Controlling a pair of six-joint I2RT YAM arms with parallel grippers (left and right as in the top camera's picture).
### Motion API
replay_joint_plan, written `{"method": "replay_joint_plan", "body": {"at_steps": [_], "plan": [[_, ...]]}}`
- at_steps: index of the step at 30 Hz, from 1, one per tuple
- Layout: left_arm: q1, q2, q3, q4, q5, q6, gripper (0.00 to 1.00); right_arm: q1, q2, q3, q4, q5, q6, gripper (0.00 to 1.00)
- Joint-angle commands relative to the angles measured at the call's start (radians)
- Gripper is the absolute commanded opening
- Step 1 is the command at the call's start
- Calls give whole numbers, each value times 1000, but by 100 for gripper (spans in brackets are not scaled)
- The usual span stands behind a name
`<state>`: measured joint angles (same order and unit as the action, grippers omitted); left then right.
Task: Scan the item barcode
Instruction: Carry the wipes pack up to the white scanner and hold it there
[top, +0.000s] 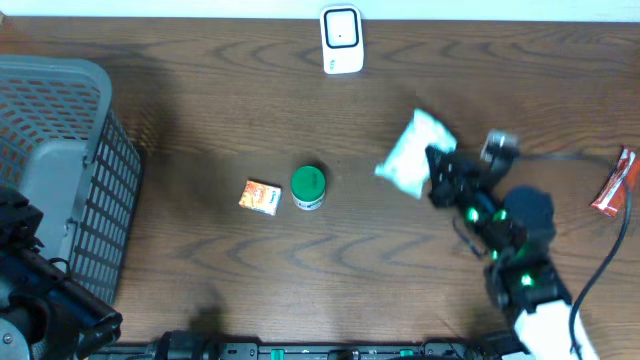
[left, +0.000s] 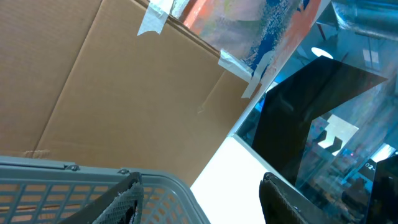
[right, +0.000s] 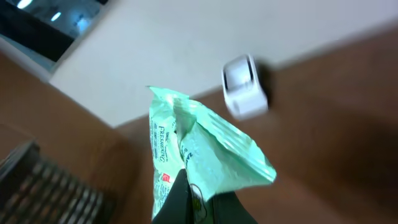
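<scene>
You are working over a dark wood tabletop, with the grey basket sitting at its left end. The left end effector is idling by that basket's rim, jaws standing apart with nothing between them. The right end effector is doing the work: it is pinching the pale green packet by one end, jaws closed tight on the wrapper, right of centre and seemingly lifted off the tabletop. In the right wrist view the packet is standing up from the fingers, printed face toward the camera, with the white scanner beyond it to the right, well apart. Overhead, that scanner is standing at the far edge, up and left of the packet. Judging from this, you are in the present-to-scanner step; no barcode is showing to me. The next move is calling for a reach toward the scanner and a wrist turn, so the coded face is meeting its window. The green-lidded jar and small orange box are lying at centre, well apart from both arms.
</scene>
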<state>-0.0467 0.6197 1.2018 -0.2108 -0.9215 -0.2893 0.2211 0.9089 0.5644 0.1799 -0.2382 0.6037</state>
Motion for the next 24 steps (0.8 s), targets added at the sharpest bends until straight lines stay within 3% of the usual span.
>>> {"method": "replay_joint_plan", "body": {"at_steps": [1,11,18,21,24], "plan": [[-2,-2,-2,3,-3,-4,61,16,163,205,-10,85,-179,1],[-2,-2,-2,3,-3,-4,61,113,779,777,-82,352,-534,1],[-2,-2,-2,3,-3,-4,61,199,1081,1126,-75,611,-790,1],[-2,-2,-2,3,-3,-4,61,220,1221,1263,1,740,-961,1],[-2,-2,-2,3,-3,-4,61,229,1294,1287,127,822,-1078,1]]}}
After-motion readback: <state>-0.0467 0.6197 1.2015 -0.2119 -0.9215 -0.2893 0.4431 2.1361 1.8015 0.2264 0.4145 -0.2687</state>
